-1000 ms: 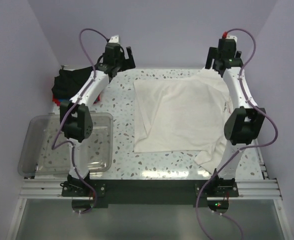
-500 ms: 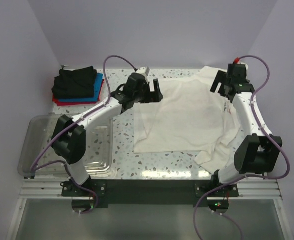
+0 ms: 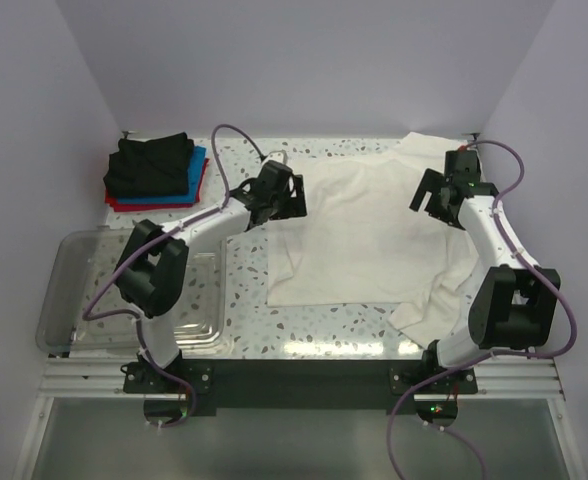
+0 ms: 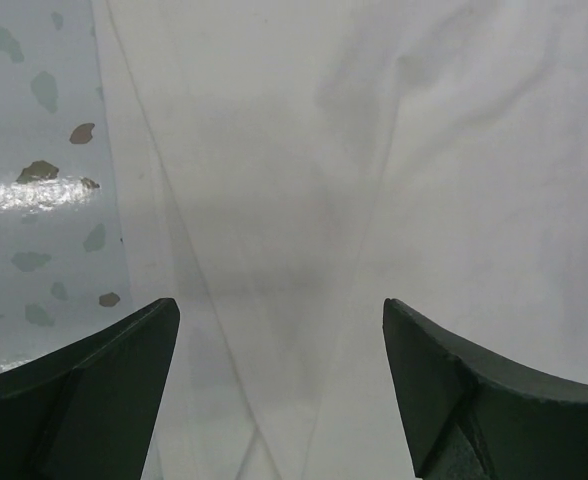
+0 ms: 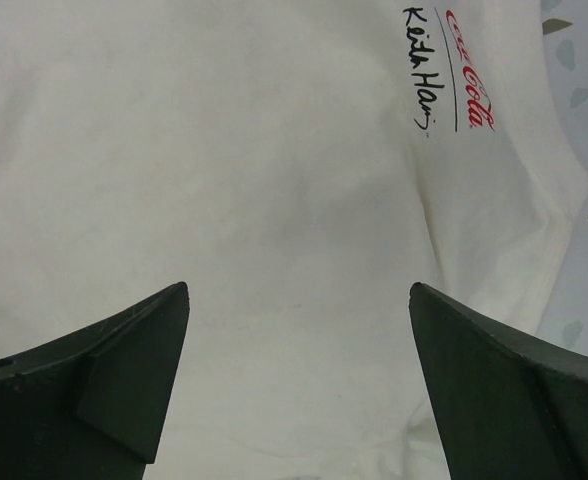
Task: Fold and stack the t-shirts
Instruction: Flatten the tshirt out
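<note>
A white t-shirt [image 3: 369, 235] lies spread and rumpled on the speckled table, print side mostly down; small red and black lettering [image 5: 454, 70] shows in the right wrist view. A stack of folded black, blue and red t-shirts [image 3: 156, 170] sits at the far left. My left gripper [image 3: 292, 198] is open and empty over the shirt's far left edge [image 4: 274, 250]. My right gripper [image 3: 434, 205] is open and empty over the shirt's right side [image 5: 274, 220].
A clear plastic tub [image 3: 74, 300] stands at the near left of the table. The shirt's near right corner hangs toward the table's front edge [image 3: 324, 352]. Purple walls close in the back and sides.
Both arms have swung down from raised poses at the back. The left gripper moved onto the shirt's far left edge and the right gripper came down over its right side. The shirt has not moved.
</note>
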You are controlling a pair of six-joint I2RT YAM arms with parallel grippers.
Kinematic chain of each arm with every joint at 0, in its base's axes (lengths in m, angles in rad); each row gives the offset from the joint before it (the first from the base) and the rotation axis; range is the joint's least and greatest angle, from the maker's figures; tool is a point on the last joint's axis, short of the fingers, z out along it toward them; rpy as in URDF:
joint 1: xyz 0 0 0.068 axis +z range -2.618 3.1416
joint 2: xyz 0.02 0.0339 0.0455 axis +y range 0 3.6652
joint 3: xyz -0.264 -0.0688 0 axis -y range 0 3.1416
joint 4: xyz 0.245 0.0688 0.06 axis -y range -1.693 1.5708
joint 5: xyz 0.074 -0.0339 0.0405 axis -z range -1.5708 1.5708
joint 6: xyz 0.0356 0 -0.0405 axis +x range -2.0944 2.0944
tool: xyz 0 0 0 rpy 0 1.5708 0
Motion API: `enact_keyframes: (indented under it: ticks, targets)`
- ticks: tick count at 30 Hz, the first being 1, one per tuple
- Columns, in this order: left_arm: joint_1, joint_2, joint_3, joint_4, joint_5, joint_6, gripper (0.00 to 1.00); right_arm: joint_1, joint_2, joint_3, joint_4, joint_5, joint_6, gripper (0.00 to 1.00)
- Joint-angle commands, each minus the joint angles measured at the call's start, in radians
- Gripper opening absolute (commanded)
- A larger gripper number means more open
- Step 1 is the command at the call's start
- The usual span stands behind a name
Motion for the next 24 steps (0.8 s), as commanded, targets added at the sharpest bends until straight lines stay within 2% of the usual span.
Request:
enact_keyframes:
  ticks: [1,8,16,24]
  targets:
    - [0.062,0.022,0.030,0.024,-0.045,0.005,0.87,0.003,-0.004,0.003,-0.012,-0.016,0.027,0.94]
    - [0.187,0.120,0.166,0.075,-0.017,0.045,0.72,0.003,0.007,-0.009,-0.010,-0.027,0.047,0.93]
    - [0.211,0.321,0.392,0.089,-0.005,0.095,0.64,0.003,-0.001,-0.026,-0.006,-0.048,0.067,0.91]
    - [0.242,0.461,0.553,0.071,-0.011,0.085,0.57,0.003,0.007,-0.040,-0.006,-0.056,0.070,0.90]
